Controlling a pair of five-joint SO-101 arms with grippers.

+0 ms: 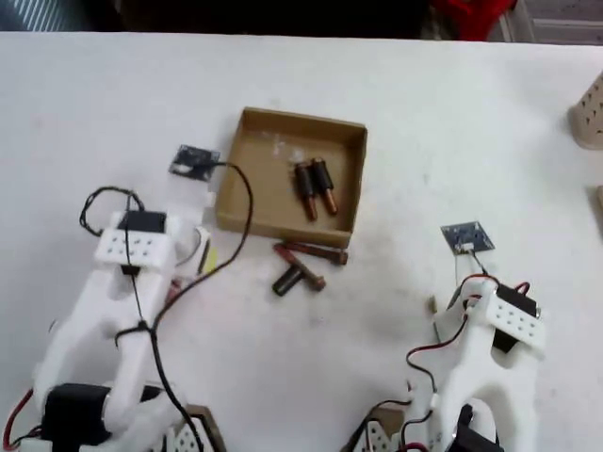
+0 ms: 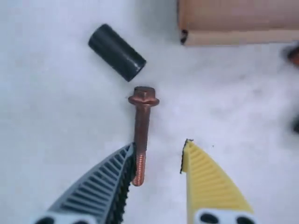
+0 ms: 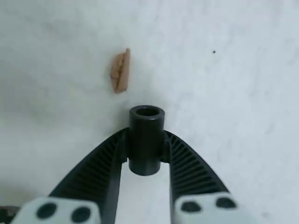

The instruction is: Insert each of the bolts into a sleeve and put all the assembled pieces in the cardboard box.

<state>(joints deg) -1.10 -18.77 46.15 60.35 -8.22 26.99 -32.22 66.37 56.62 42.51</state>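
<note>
The bolt (image 2: 141,135) is lying flat on the desk (image 2: 51,121) by the near left corner of the cardboard box (image 2: 233,23). Its long axis is pointing straight away from the left gripper (image 2: 159,150), with the threaded end between the spread fingers, touching the grey one. The right gripper (image 3: 145,142), well apart, is pinching a black sleeve (image 3: 146,119) whose open end is facing toward its camera.

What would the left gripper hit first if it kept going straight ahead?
The left gripper would most likely meet the copper bolt first; its shaft lies right beside the grey finger. The black sleeve lies farther on, off to one side.
</note>
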